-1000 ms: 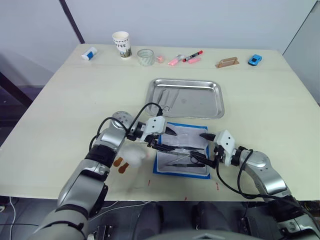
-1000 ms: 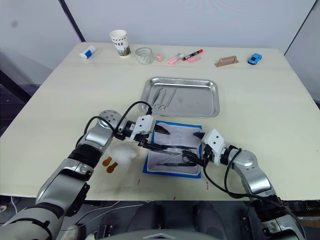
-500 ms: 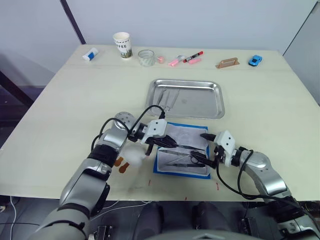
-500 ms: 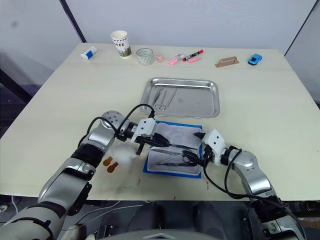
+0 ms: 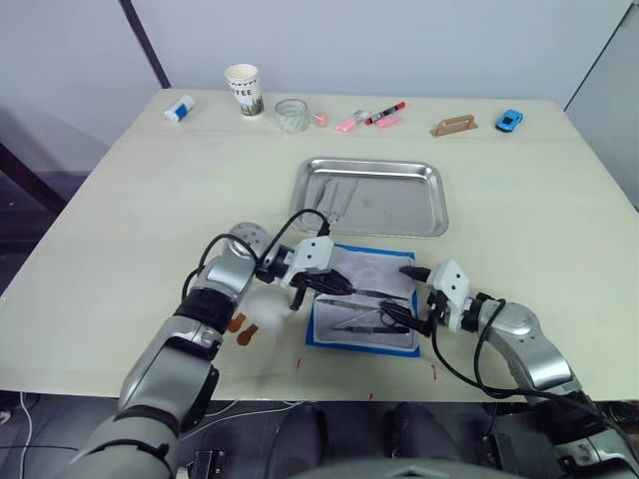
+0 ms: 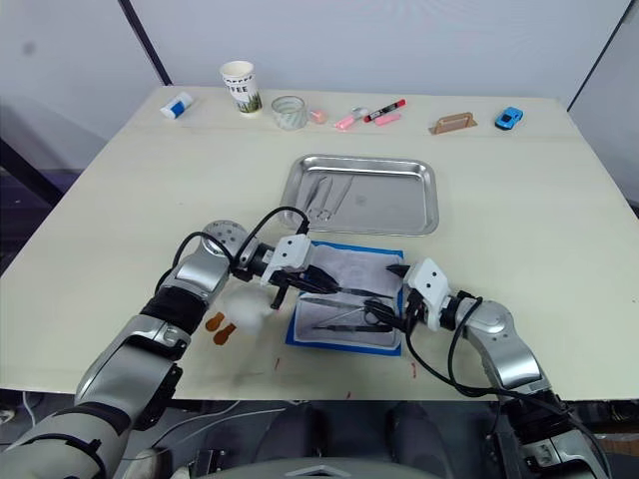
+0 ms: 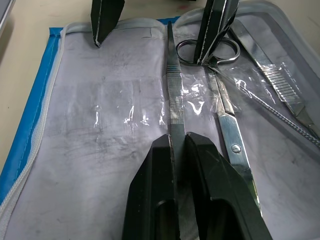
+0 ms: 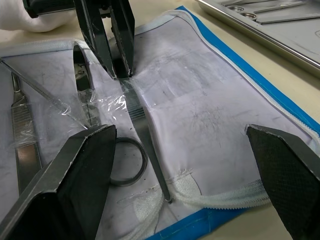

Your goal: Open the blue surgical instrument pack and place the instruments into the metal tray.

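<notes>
While pack (image 5: 364, 299) is lying open at lower middle, left gripper (image 7: 176, 142) fingers are pinching thin flat tool (image 7: 173, 95). Right gripper (image 8: 185, 145) fingers are spreading wide over pack edge. Next, I think: lifting tool, carrying to metal tray (image 5: 424, 215) above.

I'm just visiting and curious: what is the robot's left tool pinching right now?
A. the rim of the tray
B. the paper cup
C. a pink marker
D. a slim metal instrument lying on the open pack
D: in the left wrist view the left tool has its fingers closed on a slim metal instrument that lies on the pale lining of the open pack, beside the scissors.
</notes>
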